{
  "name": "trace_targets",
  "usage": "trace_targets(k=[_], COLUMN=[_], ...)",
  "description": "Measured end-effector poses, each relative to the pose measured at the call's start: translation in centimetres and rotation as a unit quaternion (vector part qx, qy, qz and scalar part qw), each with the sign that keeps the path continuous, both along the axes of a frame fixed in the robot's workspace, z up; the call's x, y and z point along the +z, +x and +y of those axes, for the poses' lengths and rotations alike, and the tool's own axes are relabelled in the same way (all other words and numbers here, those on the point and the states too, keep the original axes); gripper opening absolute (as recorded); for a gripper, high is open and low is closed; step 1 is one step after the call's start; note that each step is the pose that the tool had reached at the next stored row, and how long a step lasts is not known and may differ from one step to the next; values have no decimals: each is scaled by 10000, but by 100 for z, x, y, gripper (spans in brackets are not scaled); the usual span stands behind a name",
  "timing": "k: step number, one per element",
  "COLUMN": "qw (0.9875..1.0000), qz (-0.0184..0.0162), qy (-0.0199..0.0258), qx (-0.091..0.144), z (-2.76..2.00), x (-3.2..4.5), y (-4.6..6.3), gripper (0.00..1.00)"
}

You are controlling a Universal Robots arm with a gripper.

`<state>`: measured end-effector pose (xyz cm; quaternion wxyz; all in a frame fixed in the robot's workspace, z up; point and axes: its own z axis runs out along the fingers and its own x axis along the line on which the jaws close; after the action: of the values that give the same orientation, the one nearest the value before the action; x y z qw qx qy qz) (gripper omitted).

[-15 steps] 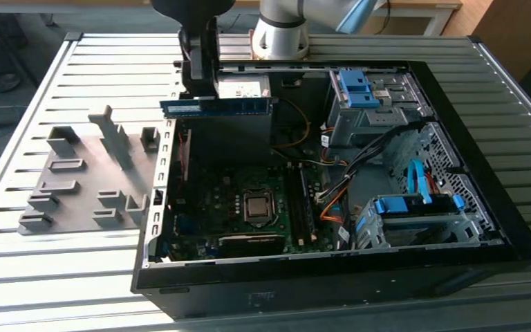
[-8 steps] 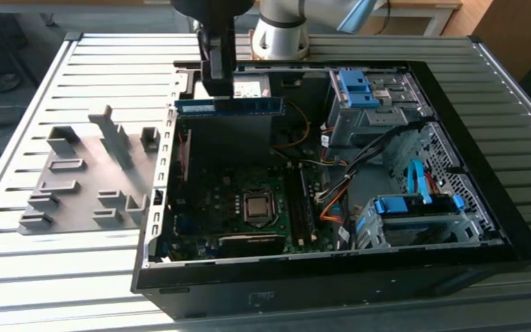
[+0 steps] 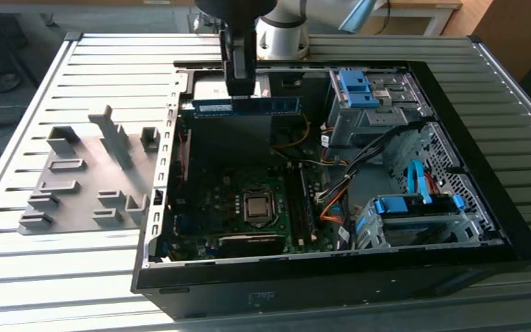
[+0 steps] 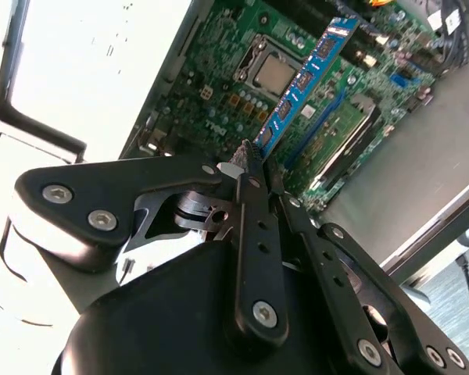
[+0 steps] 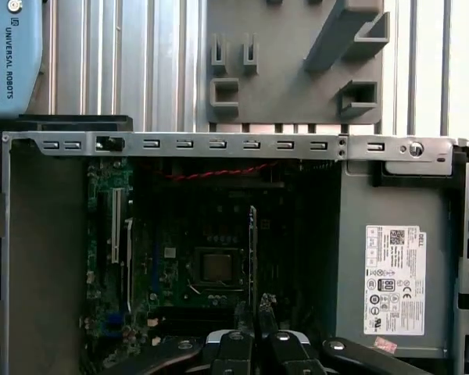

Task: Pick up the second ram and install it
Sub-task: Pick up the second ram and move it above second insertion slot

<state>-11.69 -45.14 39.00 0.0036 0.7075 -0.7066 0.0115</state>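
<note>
At the exterior view's left, a grey slotted holder (image 3: 90, 173) lies flat on the slatted metal table (image 3: 25, 277), toward the table's left edge. Just beside it, an open computer case (image 3: 339, 273) takes the middle and the right part of the table, with its open side up. The arm comes down near the table's far edge, where its base stands, and the claw (image 3: 240, 91) hangs over the far left corner of the case. The claw is closed tight on the second ram (image 3: 270, 106) and pinches it about at the middle of its length. The stick is held level, its long side along the far edge of the table and its flat faces upright. In the second wrist view, the claw (image 4: 258, 168) has both fingers pressed on the ram (image 4: 305, 78), whose black chips and small white sticker are seen. The green motherboard (image 4: 219, 101) lies below it, and the two are apart. In the first wrist view, the ram (image 5: 252, 242) appears edge-on as a thin line rising from the claw (image 5: 254, 312), over the board beside the processor socket (image 5: 215, 266). A grey power supply (image 5: 399, 273) is at one side. Further right in the exterior view, light-blue clips (image 3: 356, 88) sit in the case's far right corner.
</note>
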Motion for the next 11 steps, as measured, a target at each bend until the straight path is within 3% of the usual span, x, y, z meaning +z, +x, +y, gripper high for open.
trace_targets(k=[11], qw=[10000], qz=[0], qy=[0], qx=[0], z=[0], x=[-1], y=[258], gripper=[14])
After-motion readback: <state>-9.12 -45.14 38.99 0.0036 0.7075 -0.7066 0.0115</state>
